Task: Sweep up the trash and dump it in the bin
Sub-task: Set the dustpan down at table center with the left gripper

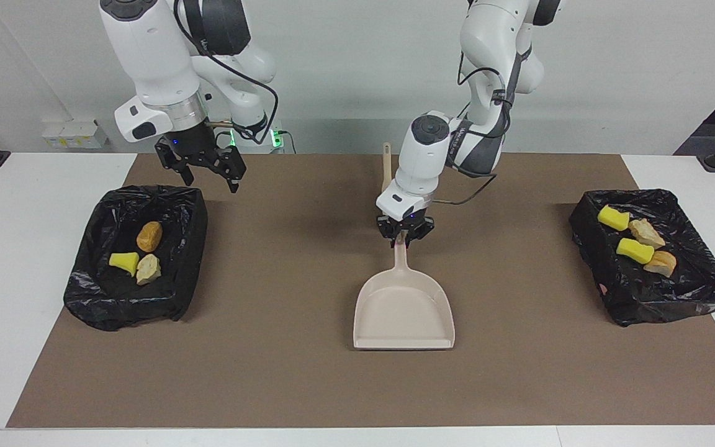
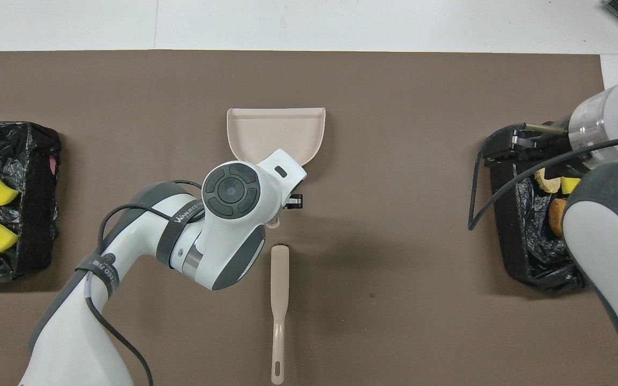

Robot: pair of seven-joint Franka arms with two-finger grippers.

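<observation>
My left gripper [image 1: 403, 236] is shut on the handle of the beige dustpan [image 1: 404, 313], which lies mid-table with its mouth pointing away from the robots. In the overhead view the wrist covers most of that gripper above the dustpan [image 2: 276, 131]. The trash sits in two black-lined bins. A brown lump [image 1: 149, 236], a yellow sponge [image 1: 124, 261] and a beige lump [image 1: 148, 269] lie in the bin [image 1: 121, 310] at the right arm's end. Several pieces [image 1: 634, 250] lie in the bin [image 1: 661, 307] at the left arm's end. My right gripper [image 1: 210, 177] hangs open and empty over its bin's nearer rim.
The beige brush [image 2: 279, 300] lies on the brown mat [image 1: 283, 372], nearer to the robots than the dustpan and partly hidden by the left arm in the facing view. A white power strip [image 1: 72, 133] sits at the table's edge by the right arm.
</observation>
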